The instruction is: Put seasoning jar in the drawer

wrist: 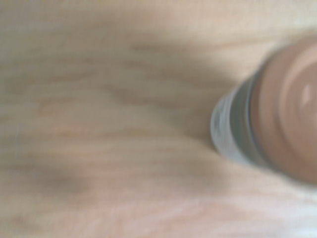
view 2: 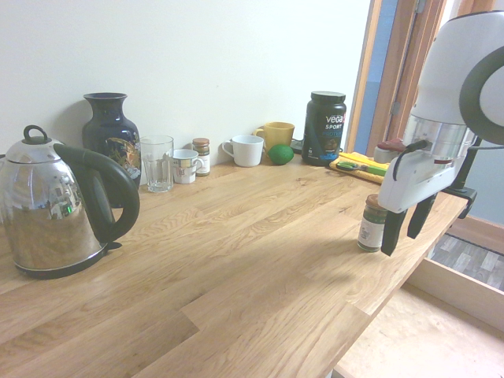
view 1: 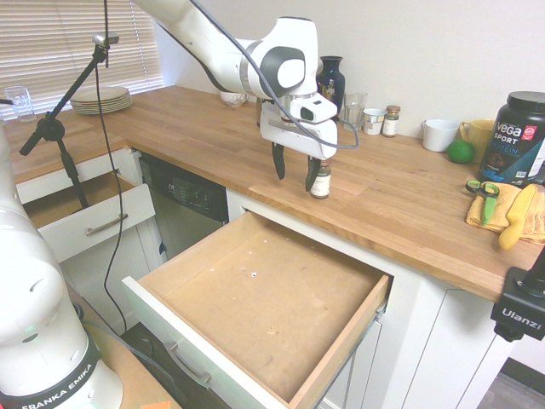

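Note:
The seasoning jar [view 1: 321, 181] [view 2: 371, 224] stands upright on the wooden counter [view 1: 400, 196], close to its front edge. It is clear glass with a brown lid and a white label. My gripper [view 1: 295, 169] [view 2: 404, 227] hangs open just beside it, fingertips at jar height. One finger [view 1: 312, 174] is next to the jar, and the jar is outside the gap between the fingers. The wrist view is blurred and shows the jar's brown lid [wrist: 292, 114] at one edge. Below the counter, the wide drawer [view 1: 358, 319] [view 2: 465, 293] is pulled out, its wood bottom bare.
A narrower drawer [view 1: 95, 223] stands open further along. At the wall are a dark vase [view 1: 330, 79], a glass [view 1: 355, 108], a cup, another small jar [view 1: 391, 121], mugs, a lime and a black tub [view 1: 521, 136]. A kettle [view 2: 55, 209] stands on the counter.

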Robot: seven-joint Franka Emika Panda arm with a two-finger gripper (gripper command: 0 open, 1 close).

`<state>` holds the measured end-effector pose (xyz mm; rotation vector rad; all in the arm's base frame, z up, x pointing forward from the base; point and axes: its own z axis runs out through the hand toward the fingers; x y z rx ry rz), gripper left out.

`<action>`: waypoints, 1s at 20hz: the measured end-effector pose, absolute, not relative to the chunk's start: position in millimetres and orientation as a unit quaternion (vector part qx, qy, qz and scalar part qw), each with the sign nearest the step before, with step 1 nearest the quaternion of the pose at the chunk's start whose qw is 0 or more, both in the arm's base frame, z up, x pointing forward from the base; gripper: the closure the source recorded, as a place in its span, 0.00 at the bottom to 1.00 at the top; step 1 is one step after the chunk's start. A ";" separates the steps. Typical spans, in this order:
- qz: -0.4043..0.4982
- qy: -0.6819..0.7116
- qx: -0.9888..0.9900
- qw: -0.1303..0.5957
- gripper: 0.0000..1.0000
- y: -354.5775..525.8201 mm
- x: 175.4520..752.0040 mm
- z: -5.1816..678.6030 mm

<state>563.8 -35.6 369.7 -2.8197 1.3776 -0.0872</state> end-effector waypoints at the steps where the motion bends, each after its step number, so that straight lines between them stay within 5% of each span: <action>1: -0.026 0.439 -0.898 0.000 0.00 -35.7 567.3 367.3; 18: -0.017 0.457 -0.889 -0.008 0.00 -52.4 605.9 338.8; 19: -0.016 0.458 -0.889 -0.009 1.00 -52.6 606.2 338.5; 20: -0.016 0.458 -0.889 -0.008 1.00 -52.9 606.5 338.3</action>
